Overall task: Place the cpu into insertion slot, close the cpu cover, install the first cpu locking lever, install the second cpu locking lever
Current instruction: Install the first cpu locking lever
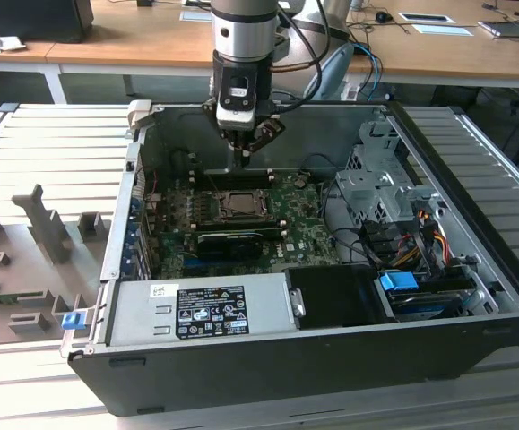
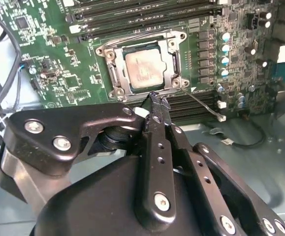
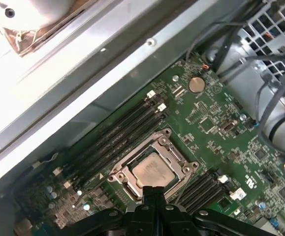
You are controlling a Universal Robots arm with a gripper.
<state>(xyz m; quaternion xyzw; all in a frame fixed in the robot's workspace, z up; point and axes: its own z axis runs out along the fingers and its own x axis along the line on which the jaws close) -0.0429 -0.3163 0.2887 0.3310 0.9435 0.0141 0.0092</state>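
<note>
The cpu (image 2: 143, 69) lies flat in the insertion slot (image 2: 174, 59) on the green motherboard (image 1: 306, 240); it is also in the first wrist view as the cpu (image 3: 152, 170). The cpu cover (image 2: 113, 73), a metal frame, lies down around the chip. A thin wire lever (image 2: 202, 104) sticks out from one socket corner over the memory slots, and another wire lever (image 2: 135, 37) runs along the opposite side. My gripper (image 2: 154, 97) is shut with nothing in it. Its tips hang just beside the socket's edge, above the case in the exterior view, gripper (image 1: 244, 161) over the slot (image 1: 238, 204).
The open black computer case (image 1: 474, 296) surrounds the board. A power supply (image 1: 201, 309) sits at the front, and a drive cage (image 1: 376, 179) with cables (image 1: 411, 242) on the exterior view's right. Black memory slots (image 2: 132, 19) flank the socket. Grey fixtures (image 1: 44, 224) stand outside the case.
</note>
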